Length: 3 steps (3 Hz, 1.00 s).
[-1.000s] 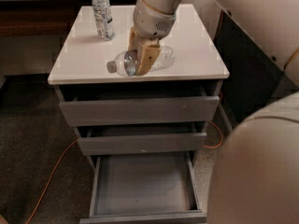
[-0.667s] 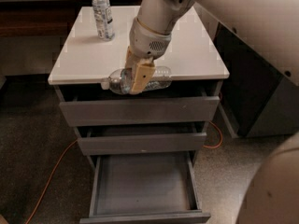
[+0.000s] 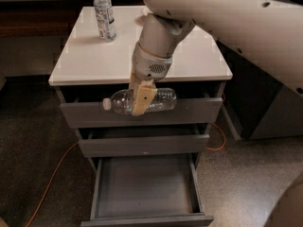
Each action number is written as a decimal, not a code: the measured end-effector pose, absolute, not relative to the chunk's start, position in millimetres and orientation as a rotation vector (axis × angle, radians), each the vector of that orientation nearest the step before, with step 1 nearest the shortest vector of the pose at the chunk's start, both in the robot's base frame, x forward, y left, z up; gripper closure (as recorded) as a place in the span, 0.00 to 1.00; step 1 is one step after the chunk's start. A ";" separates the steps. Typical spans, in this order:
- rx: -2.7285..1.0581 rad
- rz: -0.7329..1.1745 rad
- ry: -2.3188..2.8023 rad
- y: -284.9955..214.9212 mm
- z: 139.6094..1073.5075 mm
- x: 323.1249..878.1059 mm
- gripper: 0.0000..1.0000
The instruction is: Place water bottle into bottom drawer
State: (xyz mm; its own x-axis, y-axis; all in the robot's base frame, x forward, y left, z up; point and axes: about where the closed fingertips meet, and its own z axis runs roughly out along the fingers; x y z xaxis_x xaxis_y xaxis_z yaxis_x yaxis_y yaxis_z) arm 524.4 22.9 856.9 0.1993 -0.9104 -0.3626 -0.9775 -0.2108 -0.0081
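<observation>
My hand [image 3: 141,103] is closed tight around the water bottle [image 3: 162,100], with one tan finger [image 3: 142,97] across its front near the middle. The bottle lies on its side in the air, with its pale cap pointing to the left side of the view. It hangs just in front of the top drawer [image 3: 201,112], a little below the edge of the white surface [image 3: 90,63]. As far as I can see, it touches nothing but my hand. The bottom drawer [image 3: 142,186] is pulled out wide, down low, and I can see its plain grey floor. The middle drawer [image 3: 142,145] sits between the bottle and the open one. So I think I am in the carrying step: the bottle is off the surface, but it is not in the drawer yet. Next I need to bring the bottle down and a bit toward the front, so it passes the two upper drawer fronts without bumping them. Then I should get it low over the grey floor before I let go, so it does not drop hard or roll. The drawer looks wide enough for the bottle lying sideways. The taller bottle [image 3: 104,13] stands at the back of the surface, well away, and it is not my job.
</observation>
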 end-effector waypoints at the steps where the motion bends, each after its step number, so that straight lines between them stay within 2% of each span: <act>1: -2.218 0.392 1.869 23.6 847.8 521.1 1.00; 2: -2.110 0.445 1.966 19.5 815.4 510.2 1.00; 3: -1.932 0.488 2.088 11.8 739.9 503.8 1.00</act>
State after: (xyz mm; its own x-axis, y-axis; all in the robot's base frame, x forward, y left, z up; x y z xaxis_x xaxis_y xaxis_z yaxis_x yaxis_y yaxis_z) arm 503.8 11.8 739.9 -0.0862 -0.9101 -0.4053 -0.9955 0.0622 0.0718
